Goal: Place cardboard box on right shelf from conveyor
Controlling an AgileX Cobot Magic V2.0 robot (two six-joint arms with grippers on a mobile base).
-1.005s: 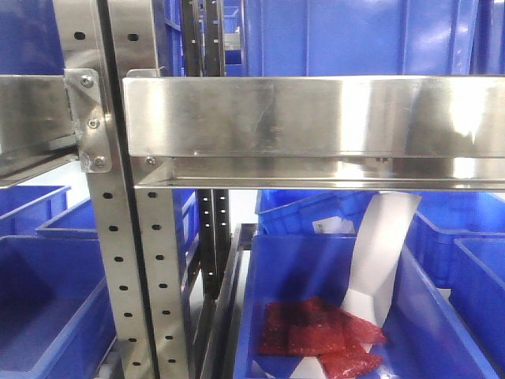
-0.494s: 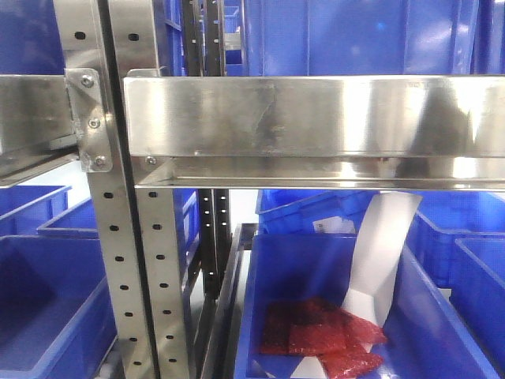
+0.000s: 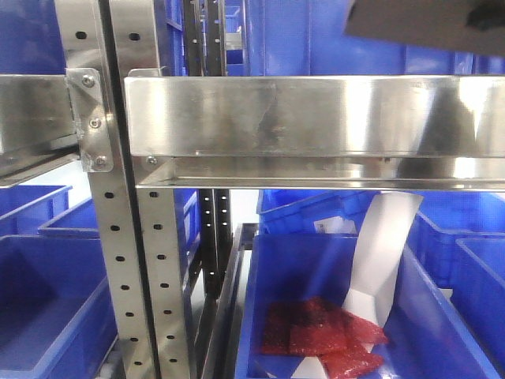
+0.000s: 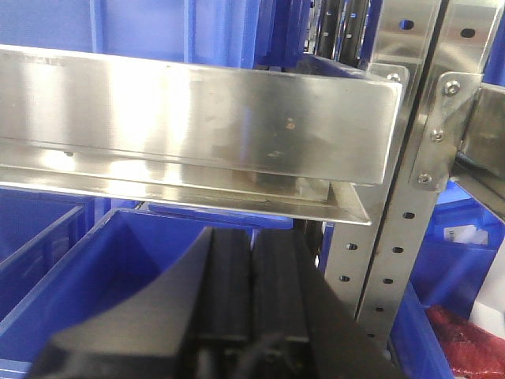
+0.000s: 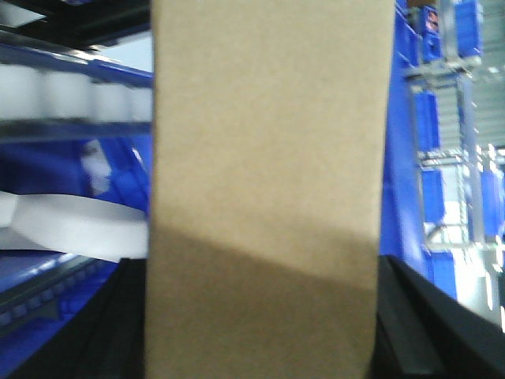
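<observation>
- The plain tan, smooth-faced cardboard box [image 5: 264, 189] is filling the middle of the right wrist view, standing tall between the two dark fingers [image 5: 418, 324] of the right gripper [image 5: 260, 332], which are pressing against its lower sides.
- Its long axis is running top to bottom in that view, out along the fingers and away from the wrist, with a broad face turned to the camera.
- A dark slab edge [image 3: 426, 20] is now showing in the top right corner of the front view, where half a second ago only blue bins were showing; I judge this to be the carried box coming in above the shiny stainless-steel right shelf [image 3: 316, 118].
- That suggests the carry is nearly over and lowering onto the tier is the step ahead.
- The left gripper [image 4: 252, 316] is hanging below the shelf lip over a blue plastic bin [image 4: 79, 268], its black fingers pressed together and holding nothing.
</observation>
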